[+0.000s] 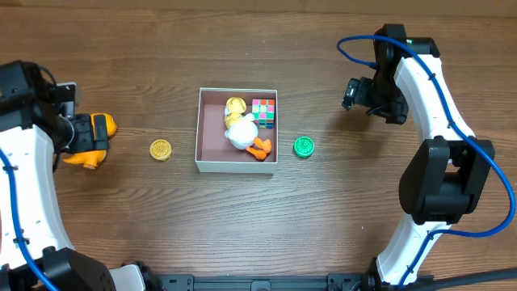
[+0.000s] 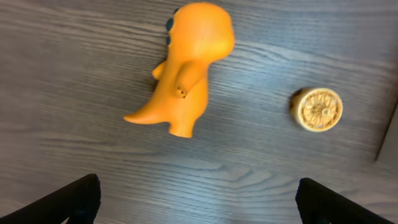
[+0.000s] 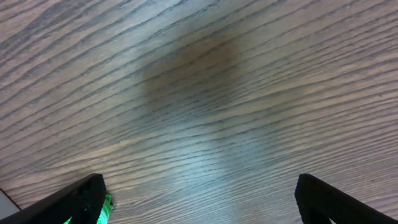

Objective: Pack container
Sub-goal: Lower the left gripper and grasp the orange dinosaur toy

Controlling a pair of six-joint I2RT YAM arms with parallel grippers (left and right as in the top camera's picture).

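Note:
The container, a shallow white-walled box with a pinkish-brown floor, sits mid-table. Inside lie a yellow toy, a colourful puzzle cube and a white duck with orange feet. Left of it lie a yellow wheel and an orange dinosaur. My left gripper hovers open over the dinosaur, which lies on its side ahead of the fingertips; the left gripper holds nothing. A green disc lies right of the container. My right gripper hangs open over bare wood; the right gripper is empty.
In the left wrist view the yellow wheel lies right of the dinosaur, and a container corner shows at the right edge. A sliver of the green disc peeks beside my right gripper's left finger. Wooden table all round.

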